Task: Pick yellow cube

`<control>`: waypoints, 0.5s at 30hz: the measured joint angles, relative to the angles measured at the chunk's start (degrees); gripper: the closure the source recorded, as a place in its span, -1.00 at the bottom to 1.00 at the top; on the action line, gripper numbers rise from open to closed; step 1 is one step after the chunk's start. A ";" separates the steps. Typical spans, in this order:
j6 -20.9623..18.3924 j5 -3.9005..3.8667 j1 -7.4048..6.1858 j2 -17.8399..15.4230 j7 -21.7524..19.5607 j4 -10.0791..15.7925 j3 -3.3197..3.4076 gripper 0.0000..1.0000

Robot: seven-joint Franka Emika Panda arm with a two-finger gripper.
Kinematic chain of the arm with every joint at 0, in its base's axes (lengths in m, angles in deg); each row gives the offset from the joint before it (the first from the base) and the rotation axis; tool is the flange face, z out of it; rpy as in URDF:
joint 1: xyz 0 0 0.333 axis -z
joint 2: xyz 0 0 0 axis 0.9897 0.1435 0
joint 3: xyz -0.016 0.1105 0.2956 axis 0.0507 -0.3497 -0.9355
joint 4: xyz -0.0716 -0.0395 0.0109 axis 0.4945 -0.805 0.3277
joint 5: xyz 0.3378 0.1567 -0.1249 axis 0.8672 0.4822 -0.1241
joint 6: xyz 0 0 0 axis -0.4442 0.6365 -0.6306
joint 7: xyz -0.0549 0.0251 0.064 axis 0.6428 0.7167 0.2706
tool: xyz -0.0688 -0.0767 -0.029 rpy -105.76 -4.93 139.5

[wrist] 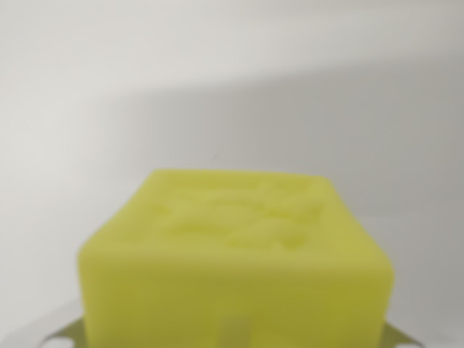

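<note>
A blurred, soft-looking yellow cube point(235, 264) with an embossed top face fills the wrist view's lower middle above a plain white bench point(232, 87), while I cannot tell the end effector's state.

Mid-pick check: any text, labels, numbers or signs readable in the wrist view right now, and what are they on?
No readable text in the wrist view.
Yellow cube: raised or embossed pattern on its top face, too blurred to tell whether it is lettering or a figure.
White surface behind it: no markings visible.
Metal parts at the bottom corners: no marks legible.
</note>
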 joint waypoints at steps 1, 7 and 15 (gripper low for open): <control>-0.25 0.03 -0.01 -0.31 0.02 0.04 0.00 1.00; -1.85 0.18 -0.02 -2.14 0.12 0.28 0.00 1.00; -4.04 0.36 -0.05 -4.51 0.24 0.47 0.00 1.00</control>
